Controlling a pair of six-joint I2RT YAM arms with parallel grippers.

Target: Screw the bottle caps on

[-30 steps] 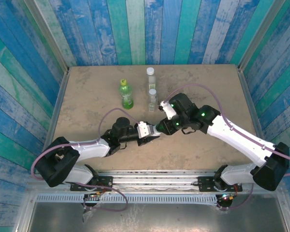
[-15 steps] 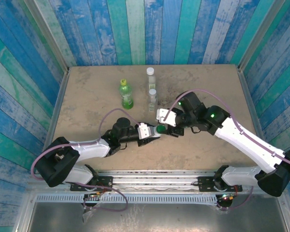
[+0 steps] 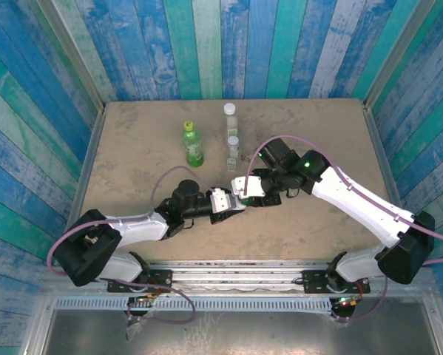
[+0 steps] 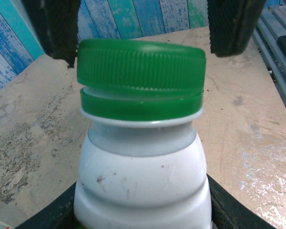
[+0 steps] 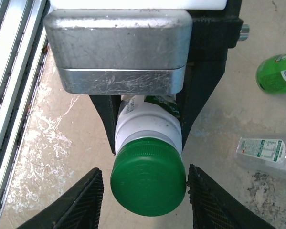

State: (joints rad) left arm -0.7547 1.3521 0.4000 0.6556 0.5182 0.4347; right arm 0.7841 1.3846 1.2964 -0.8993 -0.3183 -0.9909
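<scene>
Blue and green painted planks [image 3: 206,44] wall in a tan, scuffed surface [image 3: 132,192]. Bottle count: four. One green bottle [image 3: 194,148] stands toward the far side. Two clear bottles stand just beside it, the farther [image 3: 229,122] and the nearer [image 3: 233,151] in a short line. One white bottle [image 4: 143,181] is held off the surface between the two arms, nearer the bases. Cap count: four, one per bottle. There is a yellow-green cap [image 3: 189,126] on the green bottle, a white cap [image 3: 229,109] on the farther clear bottle, a pale cap [image 3: 233,139] on the nearer one, and a dark green cap [image 4: 140,71] on the white bottle. The left gripper [image 3: 232,203] is clamped on the body of the white bottle, its neck pointing toward the right arm. The right gripper [image 3: 248,197] faces the cap end-on. Its two ribbed fingers [image 5: 83,202] stand parted, one on each side of the dark green cap. A sliver of surface shows between one finger and the cap, so the cap is bracketed, not clamped. In the left wrist view the dark green cap sits slightly tilted over a green ring, with a narrow gap on one side.
</scene>
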